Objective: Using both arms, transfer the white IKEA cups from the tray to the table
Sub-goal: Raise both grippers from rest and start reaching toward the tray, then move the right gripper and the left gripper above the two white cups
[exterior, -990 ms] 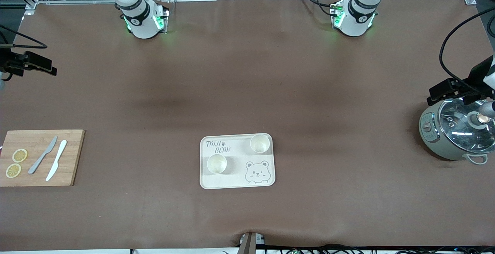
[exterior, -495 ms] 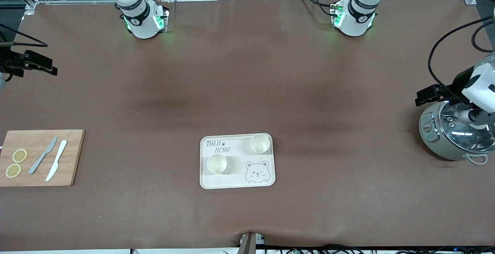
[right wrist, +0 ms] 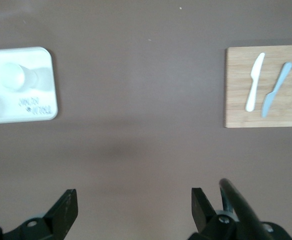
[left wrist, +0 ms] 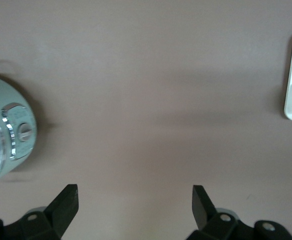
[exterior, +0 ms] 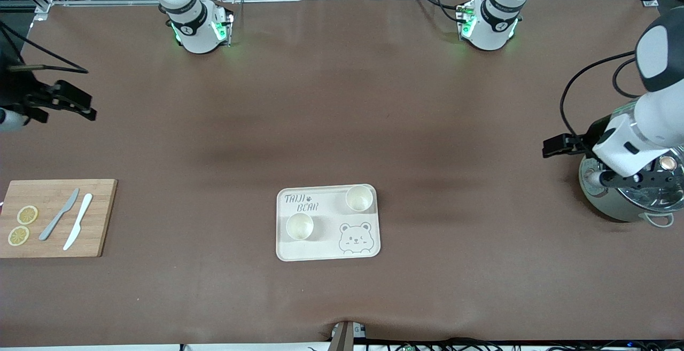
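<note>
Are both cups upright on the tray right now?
Upright: both cups show round open rims, standing on the tray.

Left pincer [left wrist: 134,200] and right pincer [right wrist: 133,202] both hang in the air, fingers spread wide apart

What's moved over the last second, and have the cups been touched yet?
Both arms swung in from the table's ends. The left end effector, open, has come off the rice cooker toward the middle. The right end effector, also open, shifted inward over bare table. Nothing was grasped or released. Both white cups remain untouched on the bear tray; the cutting board and knives are unchanged.
</note>
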{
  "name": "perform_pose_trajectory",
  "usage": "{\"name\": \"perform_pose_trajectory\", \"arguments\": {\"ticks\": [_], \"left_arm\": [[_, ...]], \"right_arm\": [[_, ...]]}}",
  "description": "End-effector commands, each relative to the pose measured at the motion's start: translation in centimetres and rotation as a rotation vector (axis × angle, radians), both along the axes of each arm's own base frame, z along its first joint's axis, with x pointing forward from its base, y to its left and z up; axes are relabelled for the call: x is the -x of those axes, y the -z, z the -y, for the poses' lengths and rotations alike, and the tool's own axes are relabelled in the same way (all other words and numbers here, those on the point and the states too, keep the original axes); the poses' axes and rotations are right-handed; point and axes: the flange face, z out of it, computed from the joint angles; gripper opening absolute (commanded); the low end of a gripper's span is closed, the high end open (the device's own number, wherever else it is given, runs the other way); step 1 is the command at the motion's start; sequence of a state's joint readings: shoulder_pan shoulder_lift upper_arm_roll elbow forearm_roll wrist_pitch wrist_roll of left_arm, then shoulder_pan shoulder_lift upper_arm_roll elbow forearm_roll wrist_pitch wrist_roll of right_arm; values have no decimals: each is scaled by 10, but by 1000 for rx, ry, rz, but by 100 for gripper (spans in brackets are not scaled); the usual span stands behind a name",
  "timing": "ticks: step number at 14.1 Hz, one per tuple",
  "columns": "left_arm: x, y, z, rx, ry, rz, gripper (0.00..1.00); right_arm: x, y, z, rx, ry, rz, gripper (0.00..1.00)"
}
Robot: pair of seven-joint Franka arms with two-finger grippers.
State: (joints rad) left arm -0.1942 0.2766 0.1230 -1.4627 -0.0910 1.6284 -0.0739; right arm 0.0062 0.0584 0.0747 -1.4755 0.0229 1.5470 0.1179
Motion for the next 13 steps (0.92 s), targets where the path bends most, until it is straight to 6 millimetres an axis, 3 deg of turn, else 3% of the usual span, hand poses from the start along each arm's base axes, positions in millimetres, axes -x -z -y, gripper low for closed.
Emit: {"name": "perform_pose_trajectory", "arguments": {"ticks": [1, 5, 7, 11, 13], "left_arm": [[-7, 12, 30, 3, -65, 17, 100], [-15, 38, 79, -11, -141, 39, 100], [-18, 51, 103, -15, -191, 54, 100], [-19, 72, 146, -26, -241, 74, 100], [-18, 85, 163, -34, -269, 73, 100]], "right_arm": [[-13, 17, -58, -17, 110, 18, 100], [-29, 49, -137, -49, 204, 63, 100], [-38, 69, -164, -68, 235, 84, 100], [-60, 132, -212, -92, 252, 110, 100], [-67, 172, -238, -77, 227, 105, 100]]}}
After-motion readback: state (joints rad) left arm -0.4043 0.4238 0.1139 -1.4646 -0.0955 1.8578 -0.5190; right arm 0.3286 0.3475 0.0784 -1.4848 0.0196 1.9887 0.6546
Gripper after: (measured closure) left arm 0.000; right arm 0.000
